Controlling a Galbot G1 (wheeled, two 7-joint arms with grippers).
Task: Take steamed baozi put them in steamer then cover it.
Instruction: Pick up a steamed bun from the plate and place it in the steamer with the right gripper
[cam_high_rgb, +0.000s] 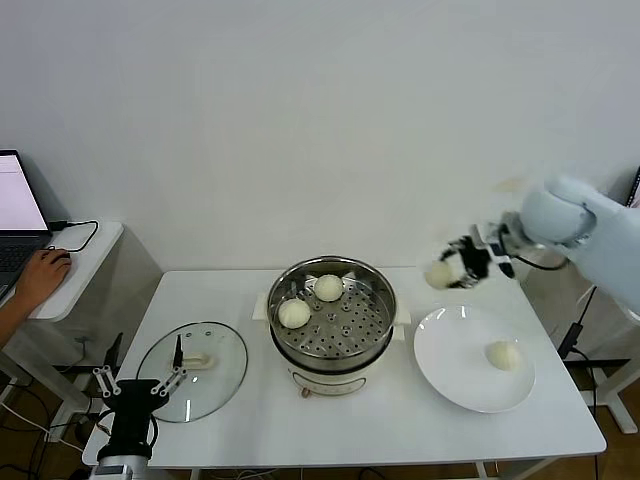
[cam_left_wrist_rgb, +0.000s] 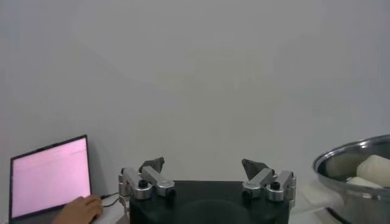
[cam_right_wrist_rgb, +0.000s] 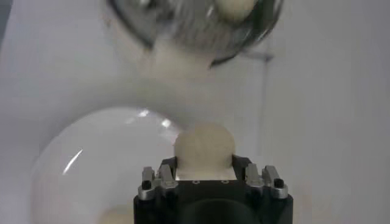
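Two smooth cream-white dome-shaped baozi (cam_high_rgb: 311, 300) are seen on the perforated floor of the round shiny stainless-steel steamer (cam_high_rgb: 372, 300) at the tabletop's middle. A third bun (cam_high_rgb: 439, 273) is held aloft to the steamer's right; a fourth (cam_high_rgb: 503, 354) lies further right. The round clear glass cover (cam_high_rgb: 222, 368) is laid flat at the steamer's left.

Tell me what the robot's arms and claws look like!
The right arm is chunky, rounded and pale blue-white, with a thin black cable by its wrist. Its end effector is black with silver parts. The left end effector has a black block body, silver metal links with round black bolts, and dark pointed fingertips.
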